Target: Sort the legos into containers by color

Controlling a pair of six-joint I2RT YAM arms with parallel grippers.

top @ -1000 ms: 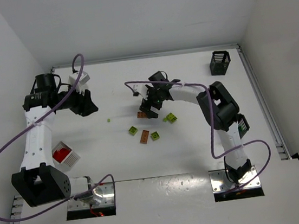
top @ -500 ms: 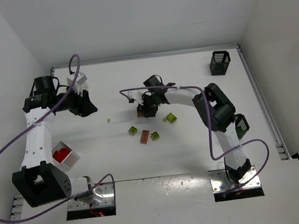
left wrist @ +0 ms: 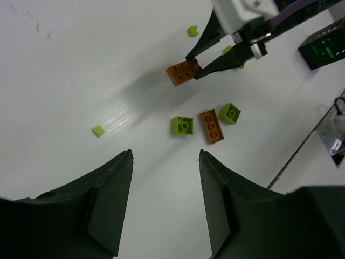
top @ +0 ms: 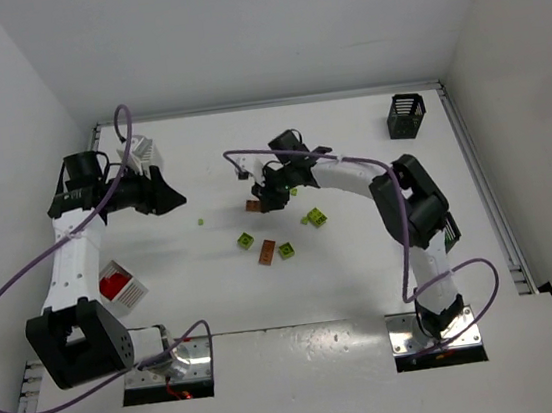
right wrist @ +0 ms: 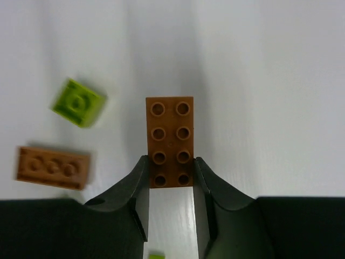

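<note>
At the left, the white basket (top: 137, 286) holds red bricks (top: 114, 284). Beyond it the left gripper (left wrist: 164, 162) hovers over the table (top: 366, 286), jaws parted and nothing between them, just as a second ago. Mid-table, yellow-green pieces (top: 246, 239) and a thin orange-brown plate (top: 267, 252) lie loose. The change is just behind them. The right gripper (right wrist: 171, 164), wide apart a second ago, now clamps one end of the orange-brown brick (right wrist: 170, 124). By its shadow, the brick seems just off the surface. We judge the pick made and a carry next, perhaps to the left gripper.
</note>
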